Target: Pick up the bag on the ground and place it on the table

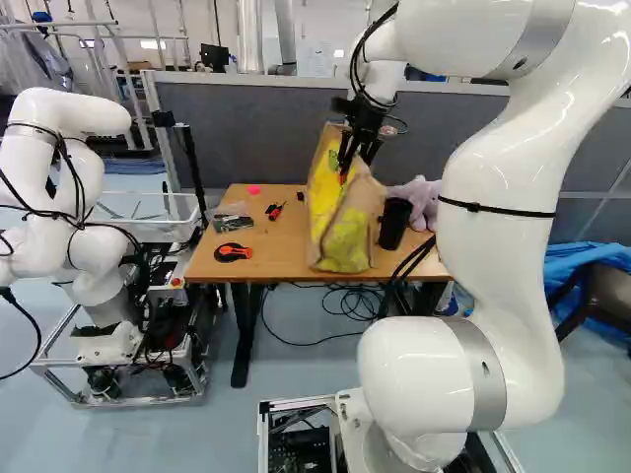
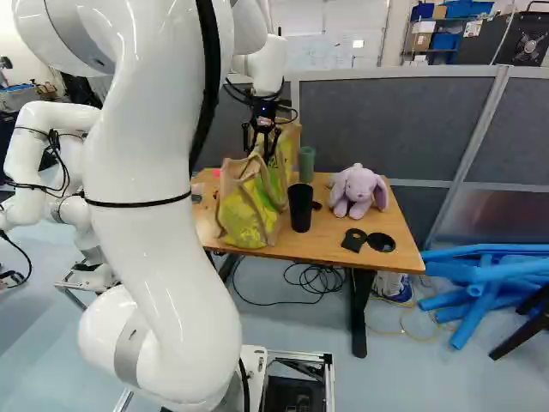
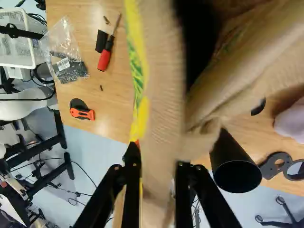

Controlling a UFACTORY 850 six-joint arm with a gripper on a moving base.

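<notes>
One wooden tabletop (image 2: 334,236) stands before a grey partition (image 2: 386,120). The paper bag (image 1: 345,232), yellow-green and brown, is upright at its near edge; whether its base bears on the wood cannot be told. The fingers (image 1: 345,153) stand partway apart, pinching a fold of the bag's upper wall from both sides. To one side, at the left of the left base view, lie a red-handled screwdriver (image 3: 105,56), a clear packet (image 3: 69,61) of dark parts and an orange-and-black tool (image 1: 234,252). On the other side stand a black cup (image 2: 300,208), a green cylinder (image 2: 306,163) and a lilac plush rabbit (image 2: 358,190), with flat black pieces (image 2: 380,242) nearer the edge. Looped cable (image 2: 317,279) lies on the pale blue floor (image 2: 283,330) below. Blue tubes (image 2: 480,279) are piled at the right of the right base view; another robot (image 1: 59,197) occupies the left of the left base view.
</notes>
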